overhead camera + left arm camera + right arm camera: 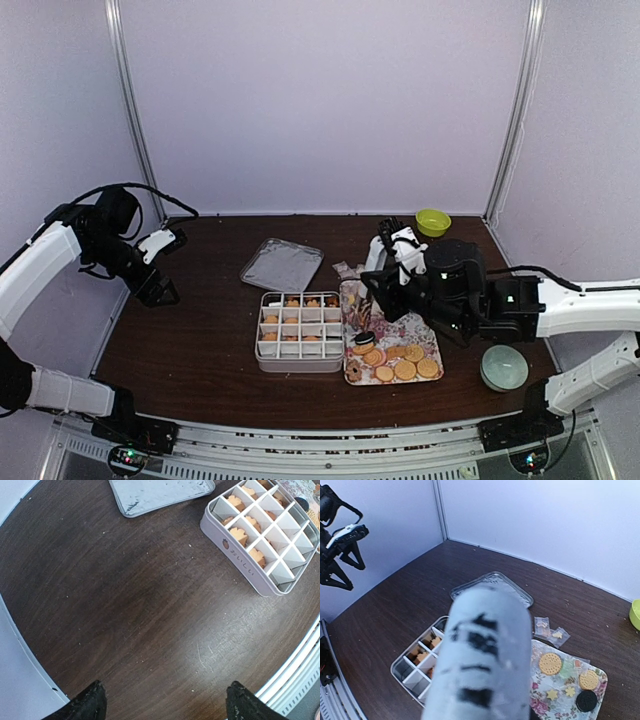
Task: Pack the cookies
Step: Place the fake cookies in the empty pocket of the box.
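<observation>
Packing partway: box (pixel 262 352) seemingly half filled, many cookies (pixel 403 368) left on tray (pixel 352 300); left gripper (pixel 167 700) spread, right gripper (pixel 380 280) closed on an item.

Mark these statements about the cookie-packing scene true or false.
1. Some compartments of the divided box hold cookies, while others are empty. True.
2. The lid is shut on the box. False: it lies on the table behind the box, apart from it.
3. The left gripper is open with nothing between its fingers. True.
4. The yellow-green bowl stands on the floral tray. False: it stands on the table at the far right corner.
5. Every cookie on the tray is golden. False: a dark cookie lies there too.
</observation>
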You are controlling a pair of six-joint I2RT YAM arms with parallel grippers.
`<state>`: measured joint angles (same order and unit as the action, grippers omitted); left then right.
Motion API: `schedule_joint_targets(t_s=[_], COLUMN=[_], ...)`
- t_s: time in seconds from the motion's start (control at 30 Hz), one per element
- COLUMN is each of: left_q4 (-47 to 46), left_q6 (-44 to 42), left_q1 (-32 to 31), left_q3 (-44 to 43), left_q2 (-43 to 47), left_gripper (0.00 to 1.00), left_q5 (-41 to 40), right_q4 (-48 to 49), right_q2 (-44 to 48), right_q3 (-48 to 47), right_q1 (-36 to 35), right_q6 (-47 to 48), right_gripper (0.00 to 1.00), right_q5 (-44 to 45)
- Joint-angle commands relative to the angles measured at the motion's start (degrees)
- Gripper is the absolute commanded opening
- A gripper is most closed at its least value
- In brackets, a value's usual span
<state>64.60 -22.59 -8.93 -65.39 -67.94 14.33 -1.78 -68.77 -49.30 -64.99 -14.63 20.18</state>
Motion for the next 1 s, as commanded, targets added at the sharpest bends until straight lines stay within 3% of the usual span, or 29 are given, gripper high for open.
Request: schedule_joint_targets(t_s=[0.0,0.5,0.8,0.97], left_q4=[-0.5,-0.5,-0.5,-0.5], left_q6=[-0.3,-0.3,-0.5,-0.5], left_q1=[0.5,0.5,0.5,0.5], left_q3=[-0.1,0.4,0.8,0.8], left_q2=[0.1,1.0,1.5,1.5], left_gripper=[0.85,0.86,0.86,0.85], left_q5=[-0.1,0.2,0.3,0.5], right_q4=[2.1,4.3,3.2,3.1], right_q2=[-4.1,-14.1,-15.1,-14.1], right_q3=[-5.1,-10.8,-10.4,-10.2], right_q1=[-2.0,-2.2,-2.1,-2.1], right_q6=[1.3,3.1,2.4,2.5], right_gripper=[0.17,0.16,0.39,0.41], right_q5=[-1.4,-2.5,-2.7,-2.1])
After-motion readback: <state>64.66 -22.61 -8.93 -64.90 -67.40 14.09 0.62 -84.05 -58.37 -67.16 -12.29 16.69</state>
